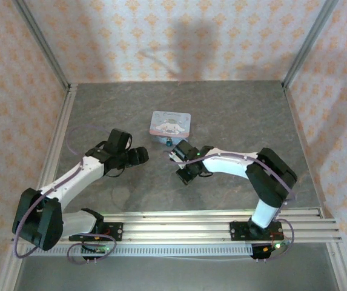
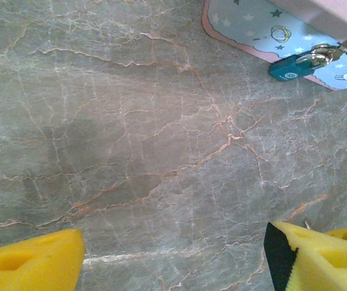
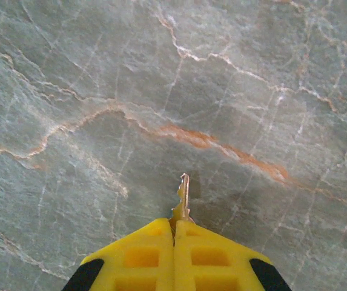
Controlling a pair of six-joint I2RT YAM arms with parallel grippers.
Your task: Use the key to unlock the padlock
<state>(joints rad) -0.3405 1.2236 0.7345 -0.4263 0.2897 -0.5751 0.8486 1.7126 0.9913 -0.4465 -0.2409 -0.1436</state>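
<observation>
Right hand pinches key.

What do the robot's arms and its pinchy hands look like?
The left arm and right arm have smooth white shells with chunky black joints. Thin purple cables loop along them. Small green lights glow at their black bases. The left end effector and right end effector have bright yellow wedge-shaped fingers with square hollows and black patches.

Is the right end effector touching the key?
Touching. The right wrist view shows the right end effector shut on the key, with the blade sticking out in front.
</observation>
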